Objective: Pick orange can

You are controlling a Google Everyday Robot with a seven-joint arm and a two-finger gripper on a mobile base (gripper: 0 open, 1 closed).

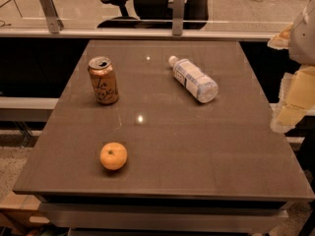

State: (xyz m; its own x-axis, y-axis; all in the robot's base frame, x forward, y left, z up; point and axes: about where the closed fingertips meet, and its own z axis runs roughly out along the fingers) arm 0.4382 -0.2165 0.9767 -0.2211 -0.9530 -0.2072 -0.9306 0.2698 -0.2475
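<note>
A: Three things sit on the table [197, 151], largest first. The water bottle [194, 80] lies on its side toward the table's far right. The orange can [103, 80] stands upright at the table's far left. The orange fruit [113, 156] is near the table's front left.

B: And your gripper?

A: The gripper [290, 102] hangs just off the table's right edge. It is wide open.

B: So which way do you go?

A: Leftward across the whole table, I judge, past the bottle. The can's long axis is vertical, so you would likely close on its sides.
</note>
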